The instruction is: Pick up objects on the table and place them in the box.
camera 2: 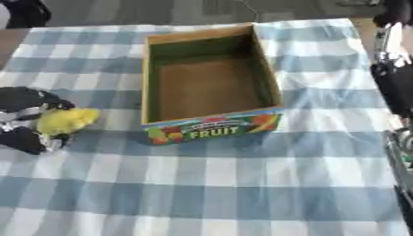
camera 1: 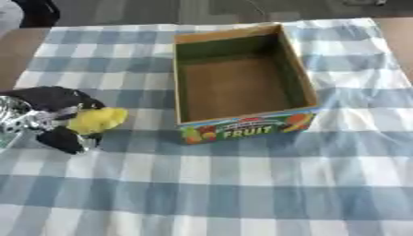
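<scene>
A yellow object sits between the curled black fingers of my left hand at the left edge of the table. The hand is shut on it, one finger above and one below. The open cardboard box marked FRUIT stands in the middle of the table, to the right of the hand, and its brown floor shows nothing inside. In the right eye view my right arm runs down the right edge; its black hand shows there.
A blue and white checked cloth covers the table. Bare brown tabletop shows at the far left and far right corners. A dark shape sits beyond the table's far left corner.
</scene>
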